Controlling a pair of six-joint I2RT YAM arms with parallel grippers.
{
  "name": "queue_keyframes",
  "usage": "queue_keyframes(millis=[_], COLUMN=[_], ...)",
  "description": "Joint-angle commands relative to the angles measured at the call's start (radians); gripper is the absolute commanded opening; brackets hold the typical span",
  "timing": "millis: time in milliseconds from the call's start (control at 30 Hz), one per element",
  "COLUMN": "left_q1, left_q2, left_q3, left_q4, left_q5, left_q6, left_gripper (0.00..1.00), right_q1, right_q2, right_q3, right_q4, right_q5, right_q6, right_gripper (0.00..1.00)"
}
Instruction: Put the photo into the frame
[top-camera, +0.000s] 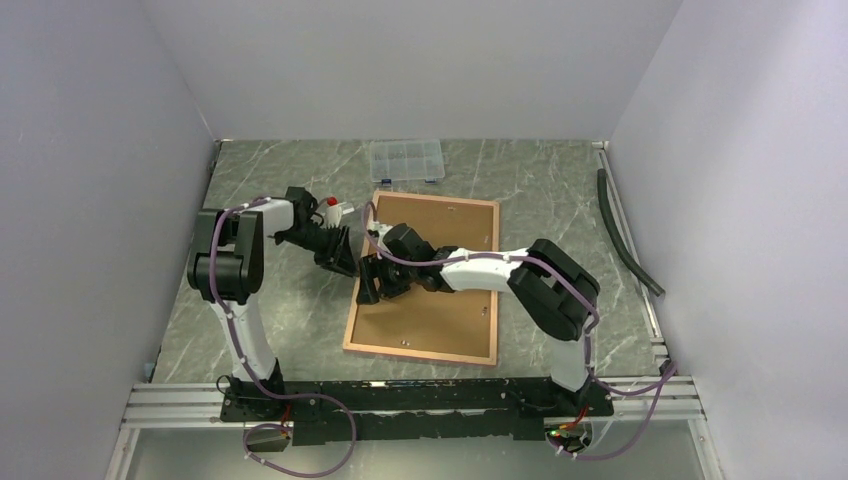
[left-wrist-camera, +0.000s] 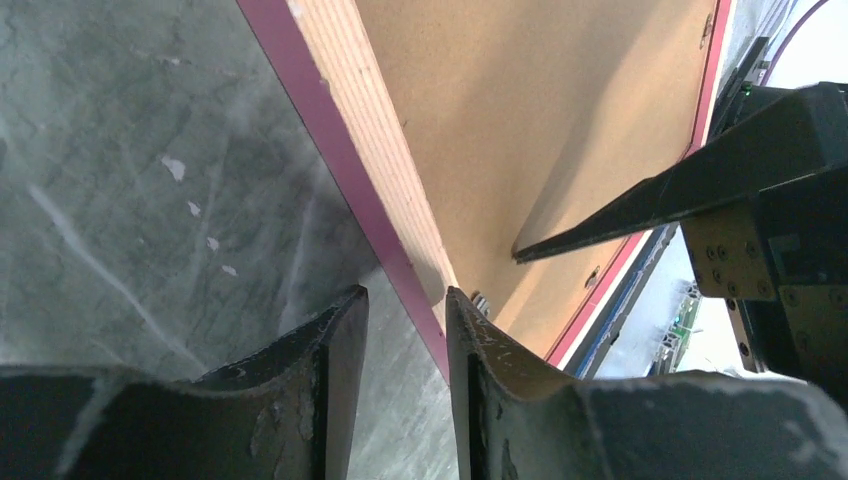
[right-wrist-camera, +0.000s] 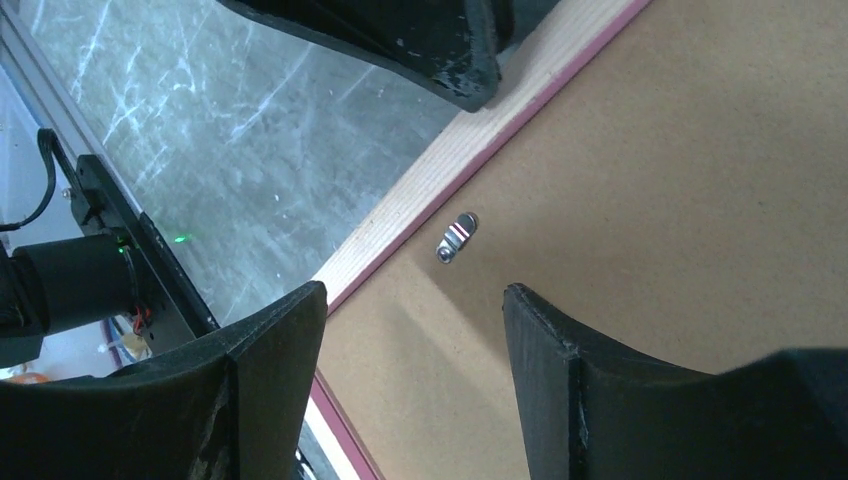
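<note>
The frame (top-camera: 440, 300) lies back-up; left fingers (left-wrist-camera: 300, 400) straddle its left edge, narrow, grip unclear; right fingers (right-wrist-camera: 270, 380) hang wide above the clip (right-wrist-camera: 457, 237) beside that edge.

Soft, even overhead light, with a faint sheen on the bench (top-camera: 300, 310) and no hard glare. In the wrist views the near fingers (left-wrist-camera: 300, 400) are blurred, a dim shadow crosses the board (left-wrist-camera: 520, 120), and the bright background is washed out.

top external: fixed, high at near edge, looks down over whole counter (top-camera: 560, 190) | left wrist: close, past left gripper (left-wrist-camera: 405, 305) onto frame (left-wrist-camera: 370, 130) edge | right wrist: close, past right gripper (right-wrist-camera: 412, 292), same edge; each shows the other gripper
</note>
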Motion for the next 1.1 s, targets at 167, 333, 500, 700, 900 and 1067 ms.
queue_keyframes(millis=[167,333,500,700,900,1067], left_q1=[-0.017,-0.020,-0.021,-0.021,-0.021,-0.021], left_q2=[0.028,0.027,0.021,0.019,0.015,0.014], left_q3=[0.036,0.033,0.030,0.026,0.023,0.027], left_q4=[0.019,0.025,0.030,0.028,0.027,0.025], left_q5=[0.017,0.003,0.001,-0.002,-0.003,-0.005], left_q6=[-0.020,-0.025,-0.024,-0.020,-0.017,-0.015], left_gripper=[0.35,0.30,0.29,0.28,0.27,0.26], right_q1=[-0.002,-0.002,-0.003,-0.002,-0.004,-0.006], right_q2=[0.047,0.063,0.068,0.077,0.084,0.089], right_q3=[0.069,0.083,0.080,0.090,0.094,0.099], right_q4=[0.076,0.076,0.088,0.085,0.085,0.083], right_q5=[-0.053,-0.071,-0.088,-0.102,-0.106,-0.111], right_q6=[-0.011,-0.003,0.007,0.004,0.001,-0.006], right_gripper=[0.66,0.64,0.61,0.58,0.56,0.54])
